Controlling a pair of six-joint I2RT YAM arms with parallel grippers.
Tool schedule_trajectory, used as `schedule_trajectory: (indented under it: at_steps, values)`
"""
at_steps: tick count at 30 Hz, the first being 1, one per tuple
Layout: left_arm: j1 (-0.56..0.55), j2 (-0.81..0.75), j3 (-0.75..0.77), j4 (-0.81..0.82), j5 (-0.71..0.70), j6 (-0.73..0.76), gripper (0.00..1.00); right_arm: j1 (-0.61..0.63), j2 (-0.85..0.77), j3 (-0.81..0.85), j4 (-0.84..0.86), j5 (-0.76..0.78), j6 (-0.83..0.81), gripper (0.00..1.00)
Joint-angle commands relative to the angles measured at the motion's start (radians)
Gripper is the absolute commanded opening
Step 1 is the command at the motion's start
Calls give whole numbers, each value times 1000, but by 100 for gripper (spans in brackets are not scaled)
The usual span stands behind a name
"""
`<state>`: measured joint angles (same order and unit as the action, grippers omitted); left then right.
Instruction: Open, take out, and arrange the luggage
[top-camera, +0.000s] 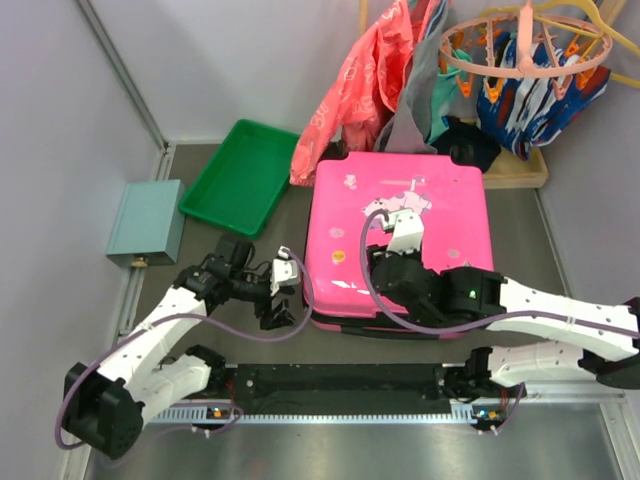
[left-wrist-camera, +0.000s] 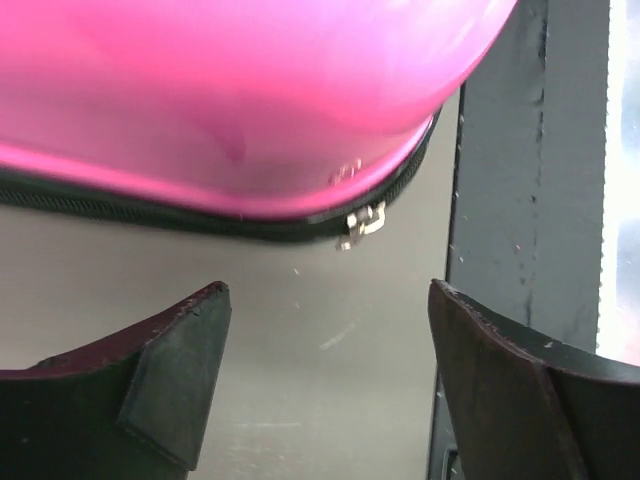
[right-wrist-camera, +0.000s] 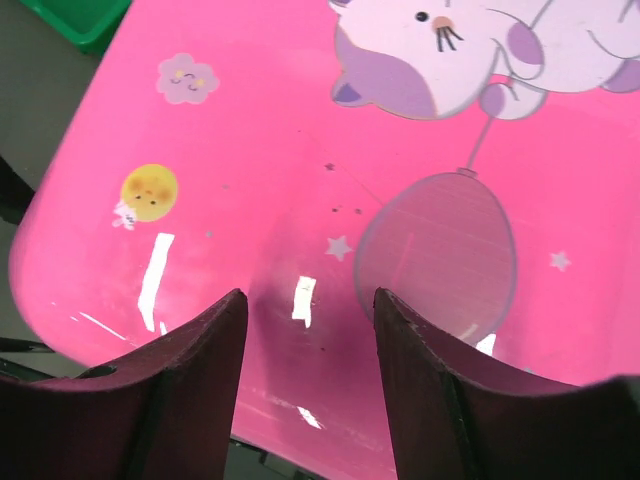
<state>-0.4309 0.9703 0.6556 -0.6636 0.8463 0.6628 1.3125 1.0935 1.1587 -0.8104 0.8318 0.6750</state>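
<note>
The luggage (top-camera: 400, 235) is a hot-pink hard-shell suitcase with white cartoon stickers, lying flat and closed at the table's middle. My left gripper (top-camera: 283, 308) sits low beside its near left corner, apart from it. In the left wrist view that gripper (left-wrist-camera: 330, 300) is open and empty. The pink shell (left-wrist-camera: 230, 90) and a metal zipper pull (left-wrist-camera: 362, 225) on the black zipper line lie just beyond its fingertips. My right gripper (top-camera: 385, 262) hovers over the near part of the lid. Seen from the right wrist, it (right-wrist-camera: 310, 300) is open above the pink lid (right-wrist-camera: 270, 150) and holds nothing.
A green tray (top-camera: 240, 175) and a pale-teal box (top-camera: 147, 220) sit left of the suitcase. Clothes (top-camera: 350, 90) and a round pink drying hanger (top-camera: 525, 55) hang over the far edge. A black rail (top-camera: 340, 380) runs between the arm bases.
</note>
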Motion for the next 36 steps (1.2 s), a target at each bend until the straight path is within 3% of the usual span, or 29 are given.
schedule_trajectory:
  at_steps: [1, 4, 8, 11, 14, 20, 23, 27, 28, 30, 32, 36]
  values:
    - [-45, -38, -4, 181, -53, -106, 81, -13, -85, -19, -44, 90, 40, 53]
    - [-116, -28, -2, 228, -152, -185, 73, -15, -118, -39, -38, 125, 89, 53]
    - [-282, -31, 15, 202, -309, -233, 74, -15, -156, -47, -55, 148, 142, 52]
    - [-287, -50, 12, 226, -395, -318, 71, -15, -159, -51, -70, 150, 172, 52]
    - [-295, -41, 22, 272, -427, -362, 63, -15, -152, -57, -67, 139, 190, 51]
    - [-365, -18, 56, 242, -409, -384, 69, -13, -115, -47, -127, 153, 253, 50]
    - [-373, -9, 45, 262, -487, -397, 59, -13, -110, -57, -112, 158, 256, 50]
    - [-373, 8, 47, 288, -536, -379, 38, -15, -110, -62, -108, 159, 255, 49]
    - [-373, 7, 47, 291, -526, -378, 27, -15, -110, -62, -107, 156, 253, 49]
    - [-373, 2, 45, 302, -518, -378, 18, -12, -107, -65, -102, 147, 250, 49]
    - [-373, 2, 45, 314, -520, -379, 0, -15, -101, -70, -87, 132, 209, 49]
    - [-371, -16, 44, 315, -568, -341, 0, -13, -75, -59, -68, 52, 103, 48]
